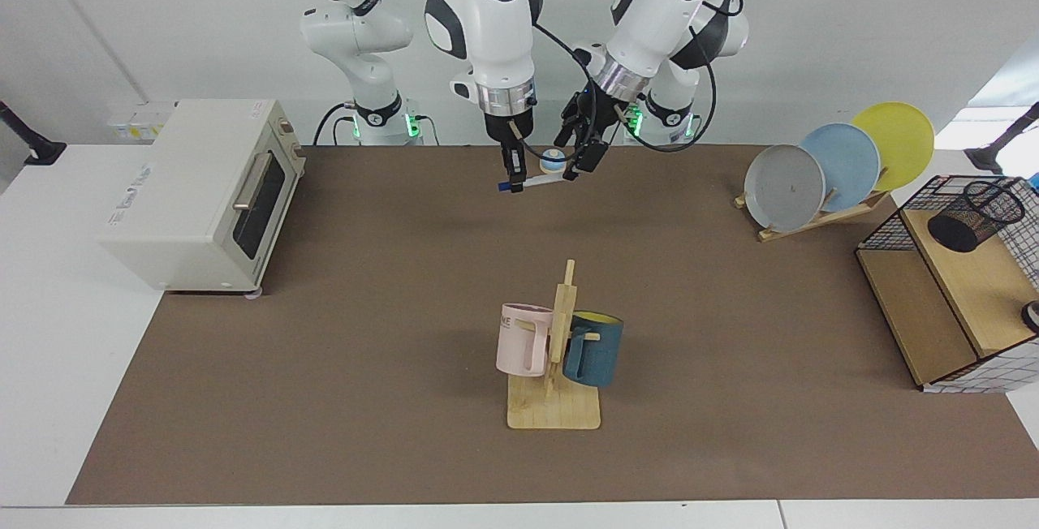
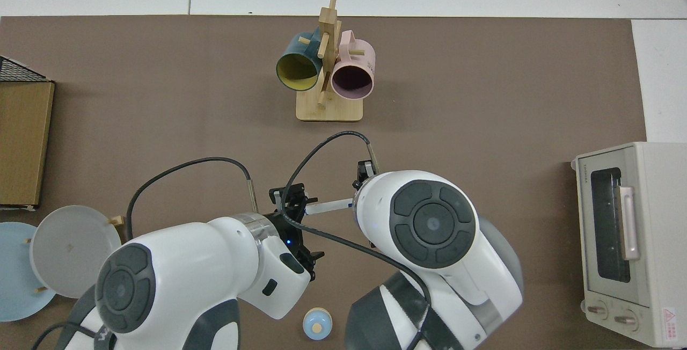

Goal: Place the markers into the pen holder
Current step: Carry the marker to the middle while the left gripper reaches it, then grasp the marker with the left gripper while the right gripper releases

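The marker [image 1: 537, 182] is a slim white pen with a blue cap, held about level above the brown mat near the robots. My right gripper [image 1: 512, 178] is shut on its capped end. My left gripper [image 1: 577, 162] is open, with its fingers at the marker's other end. From above, a short stretch of the marker [image 2: 328, 206] shows between the left gripper [image 2: 296, 203] and the right arm's wrist, which hides the right gripper. The pen holder [image 1: 974, 217], a black mesh cup, stands upright on the wooden shelf box at the facing view's far right. It is out of the top view.
A wooden mug rack [image 1: 555, 411] with a pink and a blue mug stands mid-mat. A toaster oven [image 1: 199, 192] is at the facing view's left. A plate rack [image 1: 836, 168] and the wire-grid shelf box [image 1: 933, 302] are at its right. A small blue round object [image 1: 553, 158] sits behind the grippers.
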Motion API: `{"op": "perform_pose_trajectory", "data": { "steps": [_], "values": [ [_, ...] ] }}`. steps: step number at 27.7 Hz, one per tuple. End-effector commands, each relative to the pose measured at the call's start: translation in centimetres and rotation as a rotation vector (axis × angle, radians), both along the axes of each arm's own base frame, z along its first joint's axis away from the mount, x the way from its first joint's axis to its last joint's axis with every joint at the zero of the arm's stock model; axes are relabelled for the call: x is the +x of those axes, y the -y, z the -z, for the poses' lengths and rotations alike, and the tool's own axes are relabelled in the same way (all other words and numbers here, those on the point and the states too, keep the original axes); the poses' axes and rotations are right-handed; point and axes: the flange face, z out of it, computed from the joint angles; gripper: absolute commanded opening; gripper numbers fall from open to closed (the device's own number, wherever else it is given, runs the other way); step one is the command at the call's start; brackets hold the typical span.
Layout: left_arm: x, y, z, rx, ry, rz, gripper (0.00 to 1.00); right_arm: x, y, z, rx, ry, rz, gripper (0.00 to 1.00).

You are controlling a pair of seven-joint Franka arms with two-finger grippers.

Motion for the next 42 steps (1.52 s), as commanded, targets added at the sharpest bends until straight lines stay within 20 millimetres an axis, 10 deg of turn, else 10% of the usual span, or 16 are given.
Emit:
{"op": "perform_pose_trajectory", "data": {
  "steps": [1,7,24,26,29,42],
  "values": [
    [0.2,0.4,0.5,-0.020,0.014,-0.017,0.65,0.3,0.1,-0.4,-0.016,0.007,0.002,0.00],
    [0.1,0.6,0.5,-0.021,0.017,-0.014,0.01,0.3,0.2,-0.4,-0.016,0.008,-0.006,0.00],
    [0.0,1.3,0.3,-0.023,-0.002,-0.032,0.00,0.5,0.6,-0.7,-0.016,0.015,-0.027,0.00],
    [0.1,1.2,0.3,-0.023,-0.004,-0.034,0.00,0.5,0.6,-0.8,-0.015,0.015,-0.039,0.28],
    [0.0,1.2,0.3,-0.021,-0.008,-0.032,0.00,0.5,0.9,-0.9,-0.020,0.014,-0.077,1.00],
    [0.4,0.2,1.1,0.047,-0.067,-0.034,0.00,0.8,4.0,-2.3,-0.087,0.003,-0.249,1.00]
  ]
}}
